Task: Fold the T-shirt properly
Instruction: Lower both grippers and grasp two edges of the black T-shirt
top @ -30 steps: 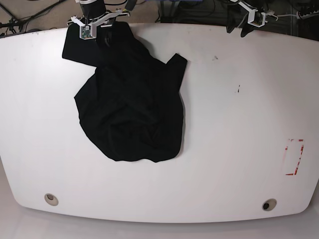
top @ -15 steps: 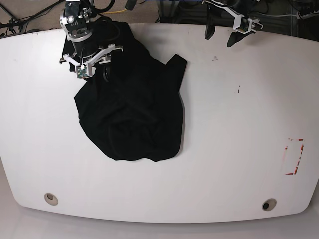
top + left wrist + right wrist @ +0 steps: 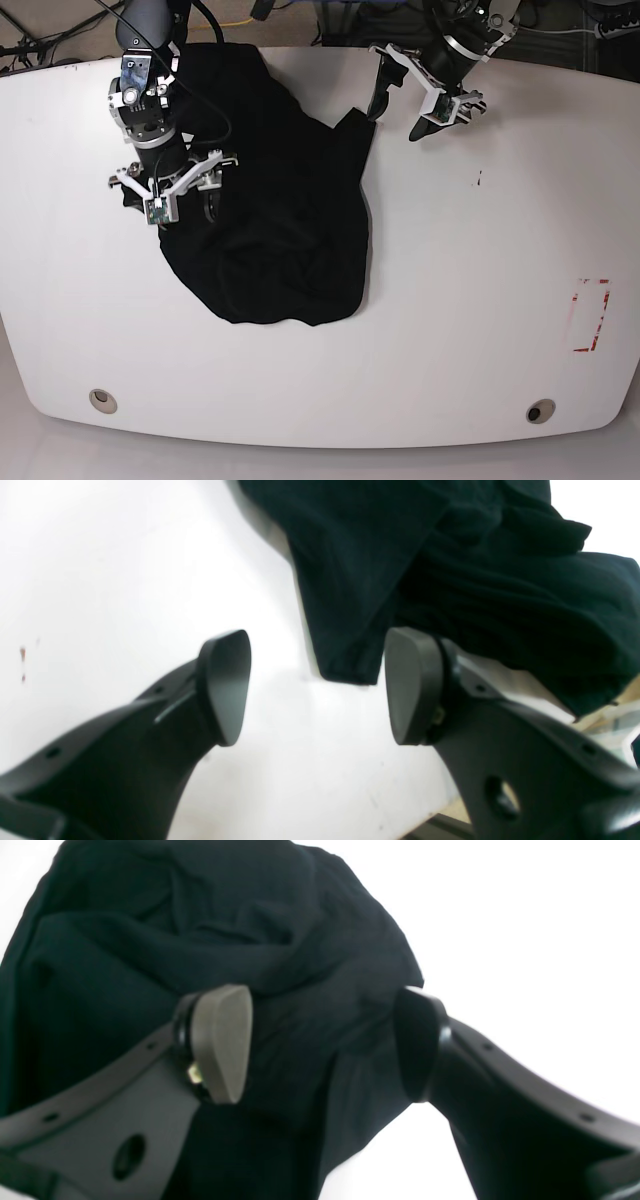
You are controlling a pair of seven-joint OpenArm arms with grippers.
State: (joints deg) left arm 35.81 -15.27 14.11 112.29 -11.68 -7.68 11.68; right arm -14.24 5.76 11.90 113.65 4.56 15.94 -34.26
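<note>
Black T-shirt bunched in a rumpled heap on the white surface, left of centre and reaching to the far edge; print not visible, sleeves and hem hard to tell apart. No fold started.

Right end effector at the heap's left side, over the cloth, jaws spread with nothing between them; in its wrist view dark fabric beneath the left pad and between the two, the cloth's edge at the right pad and bare surface beyond. Left end effector at the far side, just right of a protruding flap of cloth, also spread and empty; in its wrist view the flap's edge lying between the pads and a little beyond them, bare surface below.

Likely to go wrong from here:
- Pinching several layers at once. Heap thick and creased under the right end effector, so a closing grip probably gathers more than one ply and drags the bundle rather than opening it.
- Missing the flap. Edge thin and flat against the surface, so pads closing too high would probably slide off.
- Picking mismatched corners. With no seam or collar identifiable, lifting at these two spots could twist the shirt instead of spreading it.
- Cloth slipping over the far edge, already close.
</note>
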